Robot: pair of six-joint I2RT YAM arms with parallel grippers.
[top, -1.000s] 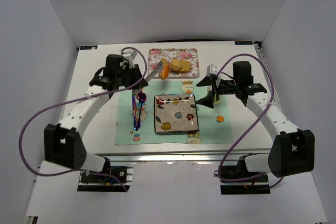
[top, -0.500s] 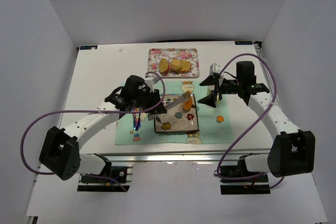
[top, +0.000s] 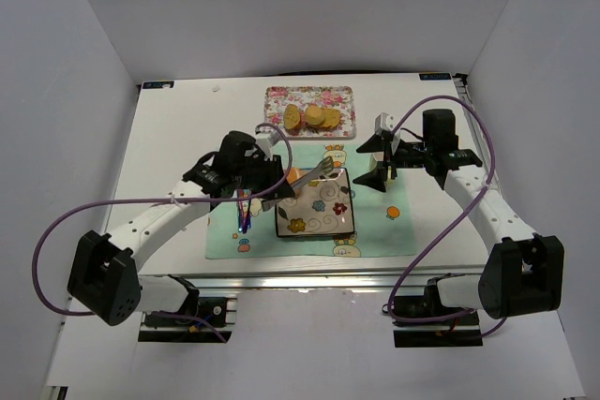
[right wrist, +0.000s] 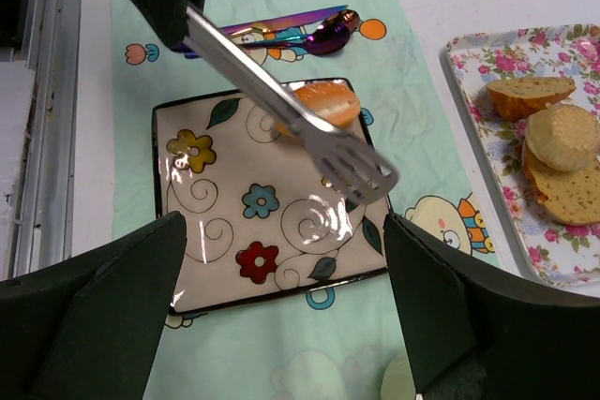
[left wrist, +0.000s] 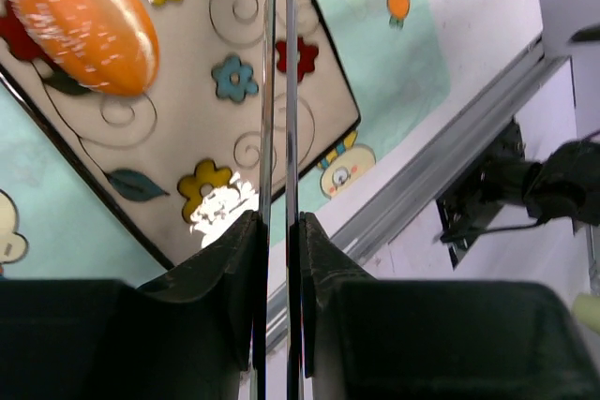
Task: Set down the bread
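Bread lies lengthwise along plate edge, seemingly; left fingers pinch tongs, right fingers spread.

My left tool reaches over the pale green placemat, clamped on metal tongs that slant across the far left corner of the flowered square plate. The bread lies at that corner, just beside the tongs. My right tool hangs just right of the plate, jaws wide, holding nothing. Purple cutlery lies left of the plate. Farther back on the surface, a floral tray carries pale slices.
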